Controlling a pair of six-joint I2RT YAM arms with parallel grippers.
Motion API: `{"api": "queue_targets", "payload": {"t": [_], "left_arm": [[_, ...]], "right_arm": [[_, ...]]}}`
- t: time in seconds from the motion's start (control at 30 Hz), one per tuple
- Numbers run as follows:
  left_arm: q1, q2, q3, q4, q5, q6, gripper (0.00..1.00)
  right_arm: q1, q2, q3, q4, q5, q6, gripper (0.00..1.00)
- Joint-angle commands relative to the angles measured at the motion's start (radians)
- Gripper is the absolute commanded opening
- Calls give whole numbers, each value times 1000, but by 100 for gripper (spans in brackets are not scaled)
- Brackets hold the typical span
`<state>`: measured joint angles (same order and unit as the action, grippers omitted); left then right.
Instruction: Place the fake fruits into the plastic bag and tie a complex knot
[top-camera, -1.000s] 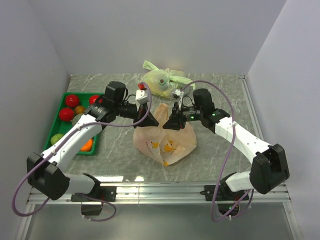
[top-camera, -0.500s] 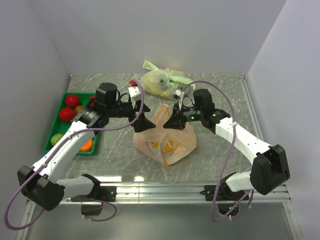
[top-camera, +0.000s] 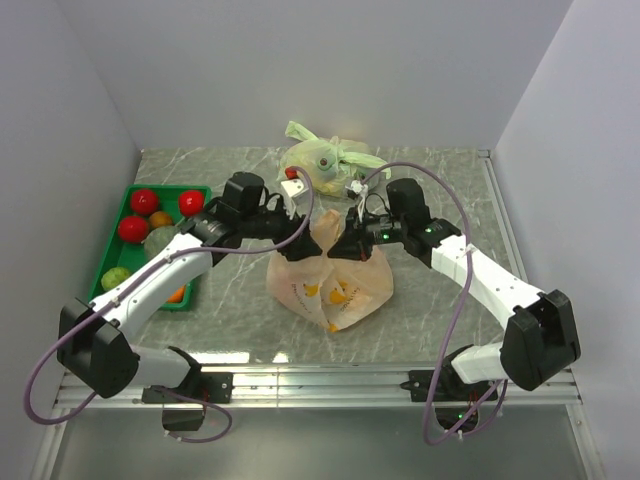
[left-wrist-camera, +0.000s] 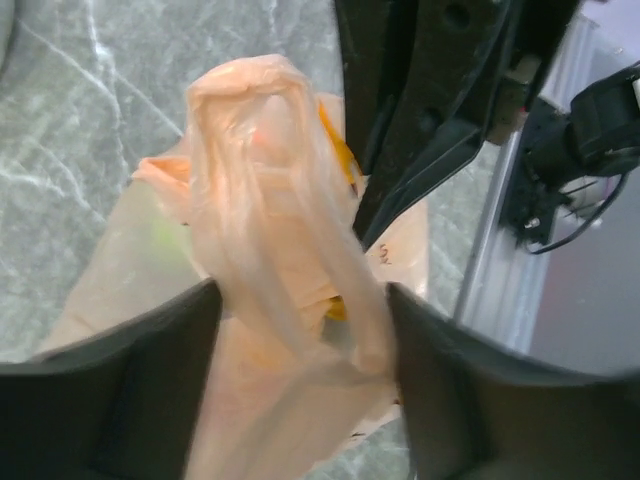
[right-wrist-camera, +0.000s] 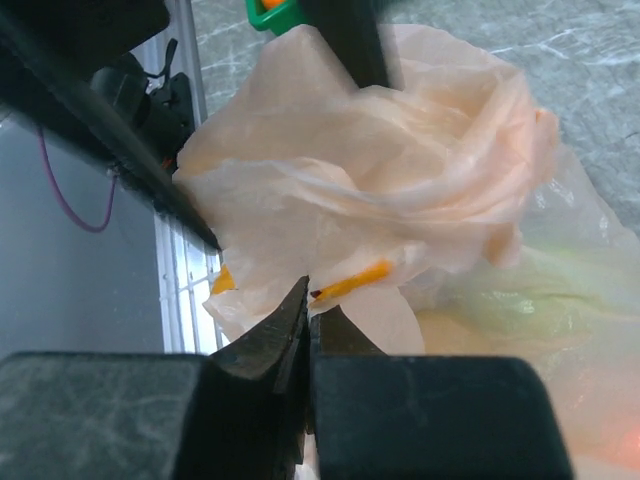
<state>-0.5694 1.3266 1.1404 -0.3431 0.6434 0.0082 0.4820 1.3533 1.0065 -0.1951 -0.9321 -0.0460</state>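
The peach-orange plastic bag (top-camera: 332, 282) lies mid-table, with yellow and green shapes showing through its film. Its handles stand bunched and twisted at the top (left-wrist-camera: 262, 160); I cannot tell whether they form a knot. My left gripper (top-camera: 306, 229) is open, and its fingers (left-wrist-camera: 110, 400) stand wide on either side of the handle strand. My right gripper (top-camera: 346, 246) is shut on the bag's film (right-wrist-camera: 380, 170) at the opposite side of the bunch, its tips (right-wrist-camera: 310, 296) pressed together. More fake fruits, red (top-camera: 143, 200), green (top-camera: 115, 277) and orange (top-camera: 175, 292), lie in the green tray (top-camera: 128, 193).
A knotted pale green bag (top-camera: 322, 160) sits at the back, just behind both grippers. A large dull green ball (top-camera: 160, 240) lies in the tray, partly under the left arm. White walls close in the table on three sides.
My left gripper let go of the bag, drew back to the left, then returned with its jaws wide around the handle strand. My right gripper closed on the bag's film and stayed in place.
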Motion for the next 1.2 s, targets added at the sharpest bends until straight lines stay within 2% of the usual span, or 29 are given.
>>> {"api": "queue_targets", "payload": {"t": [0.0, 0.03, 0.07, 0.1, 0.13, 0.17, 0.27, 0.4, 0.57, 0.67, 0.7, 0.77, 0.8, 0.87, 0.97, 1.07, 1.17], "left_arm": [[-15, 22, 22, 20, 31, 30, 56], [-15, 25, 33, 6, 60, 33, 30], [-15, 26, 33, 6, 71, 30, 20], [-14, 20, 32, 9, 79, 29, 14], [-15, 16, 24, 13, 81, 29, 5], [-15, 8, 19, 21, 79, 23, 1], [-11, -3, 16, 21, 85, 21, 0], [3, -26, 10, 39, 105, 7, 0], [22, -64, -25, 95, 154, -1, 0], [23, -84, -31, 79, 255, 35, 0], [23, -95, -33, 76, 286, 65, 0], [22, -99, -39, 44, 358, 97, 0], [22, -98, -38, 18, 378, 148, 0], [19, -92, -24, -39, 433, 220, 0], [-10, -64, -7, -105, 461, 312, 0], [-29, -35, -5, -42, 452, 316, 0], [-29, 17, 2, 64, 432, 247, 0]], "right_arm": [[3, -45, 1, -3, 4, -15, 21], [1, -48, 7, -30, 36, -21, 35], [-5, -51, 9, -47, 41, -32, 47], [-14, -66, 10, -67, 42, -70, 88], [-35, -75, 11, -114, 44, -89, 92], [-52, -85, 7, -139, 55, -109, 93], [-106, -131, -12, -237, 64, -222, 95], [-123, -200, -91, -253, 64, -328, 96], [-111, -149, -120, -136, -5, -275, 97], [-103, -96, -98, -74, -13, -244, 83], [-103, -68, -95, -52, -14, -217, 68], [-103, -49, -83, -4, -30, -177, 43], [-102, -43, -83, 12, -36, -160, 15], [-103, -42, -72, 40, -43, -129, 1], [-103, -46, -60, 33, -72, -101, 0], [-103, -51, -45, 5, -111, -98, 0], [-99, -49, -28, -78, -136, -184, 13]]}}
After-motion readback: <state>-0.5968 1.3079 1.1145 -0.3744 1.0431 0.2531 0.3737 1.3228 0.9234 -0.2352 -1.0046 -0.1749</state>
